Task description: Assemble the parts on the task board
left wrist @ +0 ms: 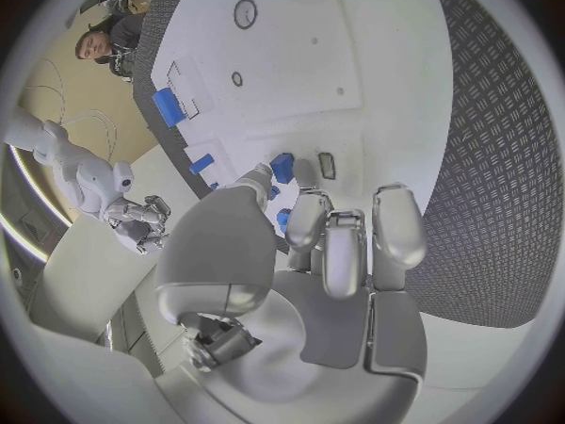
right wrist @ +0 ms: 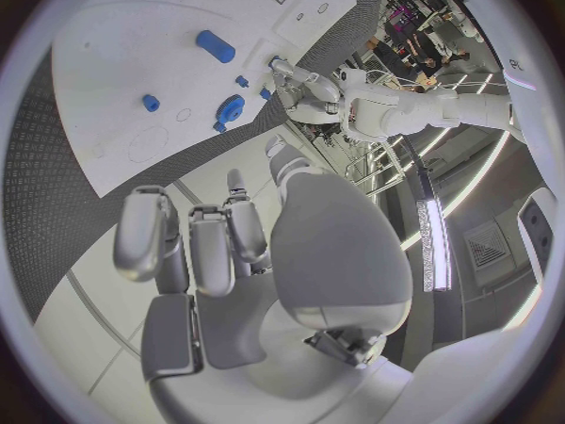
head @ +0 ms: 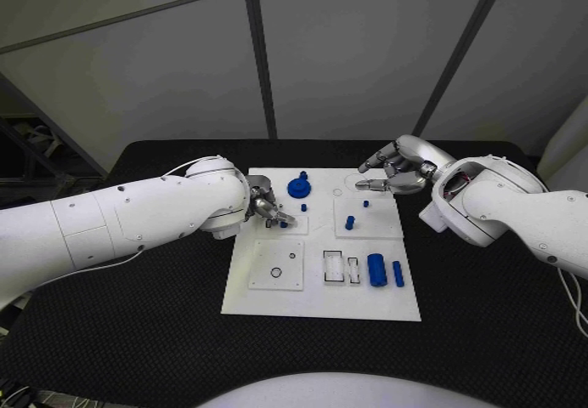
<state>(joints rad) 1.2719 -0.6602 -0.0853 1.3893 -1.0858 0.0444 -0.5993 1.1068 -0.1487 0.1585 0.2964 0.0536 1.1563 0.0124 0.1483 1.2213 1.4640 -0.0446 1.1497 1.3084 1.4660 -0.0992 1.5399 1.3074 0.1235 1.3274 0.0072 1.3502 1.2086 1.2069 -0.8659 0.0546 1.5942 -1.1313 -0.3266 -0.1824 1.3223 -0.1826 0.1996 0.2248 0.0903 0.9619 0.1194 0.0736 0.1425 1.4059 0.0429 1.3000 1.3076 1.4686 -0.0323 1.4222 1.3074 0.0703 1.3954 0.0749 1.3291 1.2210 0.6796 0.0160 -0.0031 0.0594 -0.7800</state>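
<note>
Surface, head view: black table [head: 135, 331] before grey wall panels; the white task board [head: 321, 297] lies in its middle.
Far edge of board, head view: a round blue knob-like part [head: 299, 186] stands near the far left corner; a small blue peg [head: 304, 206] sits just beside it, and a small blue peg [head: 366, 204] and a short blue cylinder [head: 349, 223] stand toward the far right.
Near right of board, head view: two blue cylinders [head: 385, 271] lie side by side, just beside an open rectangular slot [head: 335, 265]. A round hole [head: 277, 273] in the near left plate is unfilled.
Left hand, head view: left hand [head: 268, 211] hovers at the board's left edge, fingers curled over a small blue part [head: 283, 223].
Right hand, head view: right hand [head: 390, 172] hovers above the far right corner, fingers apart, holding nothing visible.
Left wrist view: the fingertips [left wrist: 309, 219] are close to small blue parts [left wrist: 282, 168] on the board; whether any is pinched or touched cannot be told.
Right wrist view: the right hand's fingers [right wrist: 194, 245] are spread and empty, above the table beside the board.
Progress, judged: early to middle. Some pegs appear seated upright; the two lying cylinders, the slot and the round hole remain to be dealt with.
</note>
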